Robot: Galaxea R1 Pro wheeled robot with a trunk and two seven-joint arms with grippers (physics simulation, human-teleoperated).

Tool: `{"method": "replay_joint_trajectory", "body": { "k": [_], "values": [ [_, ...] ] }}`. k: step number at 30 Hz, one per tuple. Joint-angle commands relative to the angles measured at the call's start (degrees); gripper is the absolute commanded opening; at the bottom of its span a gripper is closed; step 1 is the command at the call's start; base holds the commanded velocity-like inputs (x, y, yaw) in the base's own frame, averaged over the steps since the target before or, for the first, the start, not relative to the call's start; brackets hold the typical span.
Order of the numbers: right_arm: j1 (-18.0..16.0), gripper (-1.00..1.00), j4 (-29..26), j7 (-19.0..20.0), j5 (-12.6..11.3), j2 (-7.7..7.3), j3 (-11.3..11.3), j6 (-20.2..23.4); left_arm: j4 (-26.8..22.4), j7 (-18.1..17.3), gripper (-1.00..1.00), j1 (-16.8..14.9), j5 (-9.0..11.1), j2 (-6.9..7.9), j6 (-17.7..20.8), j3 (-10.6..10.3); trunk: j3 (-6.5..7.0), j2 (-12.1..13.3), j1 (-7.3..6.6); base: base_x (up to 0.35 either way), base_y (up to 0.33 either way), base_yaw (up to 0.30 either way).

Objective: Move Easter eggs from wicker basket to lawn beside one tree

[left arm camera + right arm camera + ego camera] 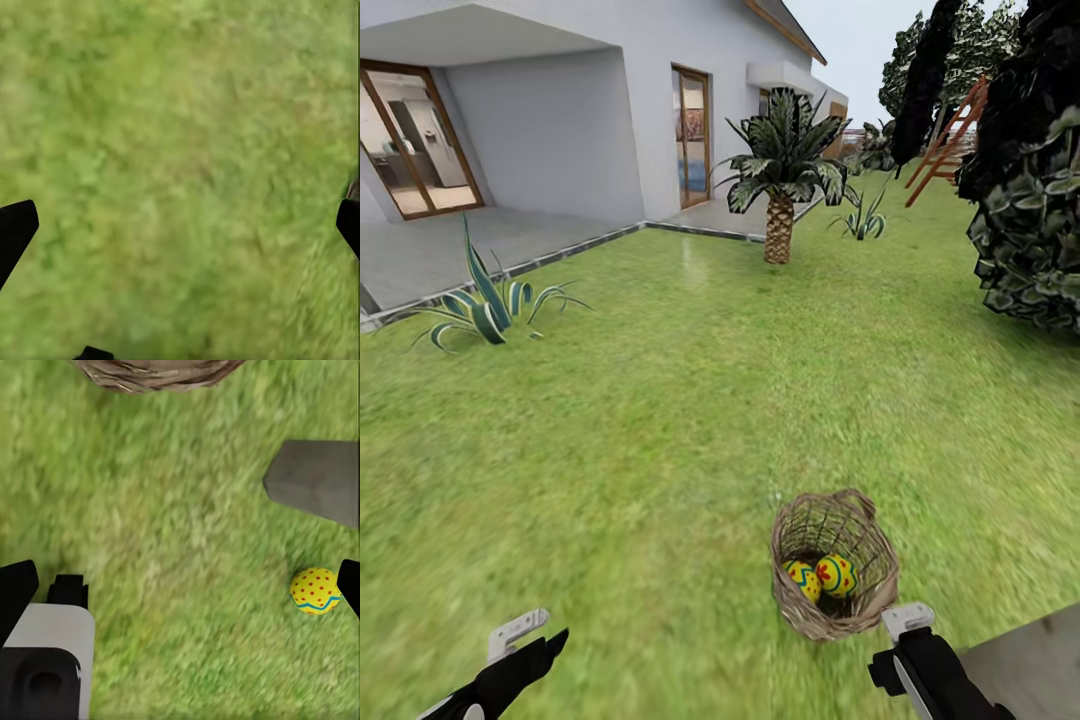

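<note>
Basket: the wicker basket (834, 565) stands on the lawn (660, 420) at about 5 o'clock in the head view, just ahead of the right arm; the right wrist view catches its woven base (157, 373).
Eggs in basket: two Easter eggs (837, 576) lie side by side at the bottom, touching.
Third egg: a yellow egg with red dots and a blue zigzag (315, 590) lies on the grass in the right wrist view, well apart from the basket and near a grey block (319, 480).
Left gripper: left gripper (180, 225) hangs over bare grass, fingers spread wide, nothing between them.
Right gripper: right gripper (184, 589) likewise spread wide and empty, one fingertip beside the loose egg.
Surroundings: palm (780, 190) at 12 o'clock, white house (560, 100) at 11 o'clock, dark-leaved tree (1030, 180) at 2 o'clock.
</note>
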Motion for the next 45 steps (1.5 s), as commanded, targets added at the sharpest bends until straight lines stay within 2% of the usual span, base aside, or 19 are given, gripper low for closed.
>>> {"method": "replay_joint_trajectory", "body": {
  "k": [1,11,15,21,32,40,45],
  "values": [
    [-0.04,1.0,-0.05,-0.14,0.12,-0.06,0.19,0.3,-0.07,-0.21,1.0,-0.02,0.32,-0.01,0.37,0.12,0.13,0.39,-0.2,0.254,0.0,0.0],
    [-0.05,1.0,-0.14,-0.14,0.13,-0.12,0.18,0.33,0.0,-0.22,1.0,-0.01,0.23,-0.05,0.33,0.13,1.93,4.4,-2.4,0.323,0.0,0.0],
    [-0.05,1.0,-0.14,-0.14,0.14,-0.1,0.26,0.37,0.01,-0.22,1.0,0.01,0.23,-0.14,0.39,0.1,1.93,4.4,-2.4,0.329,0.0,0.0],
    [-0.04,1.0,-0.14,-0.14,0.12,-0.06,0.34,0.39,0.01,-0.22,1.0,-0.02,0.23,-0.22,0.42,0.04,3.01,6.8,-3.72,0.08,0.0,0.0],
    [-0.04,1.0,-0.14,-0.14,0.13,-0.06,0.36,0.39,0.01,-0.26,1.0,-0.04,0.27,-0.22,0.41,0.01,3.01,6.8,-3.72,0.005,0.0,0.0],
    [-0.05,1.0,-0.14,-0.14,0.14,-0.1,0.27,0.46,0.01,-0.22,1.0,-0.03,0.32,-0.2,0.45,0.04,3.01,6.8,-3.72,0.255,-0.022,0.0],
    [-0.04,1.0,-0.14,-0.12,0.11,-0.4,0.16,0.48,-0.53,-0.27,1.0,-0.02,0.19,0.64,0.98,0.56,3.01,6.8,-3.72,0.12,-0.001,0.0]
  ]
}}
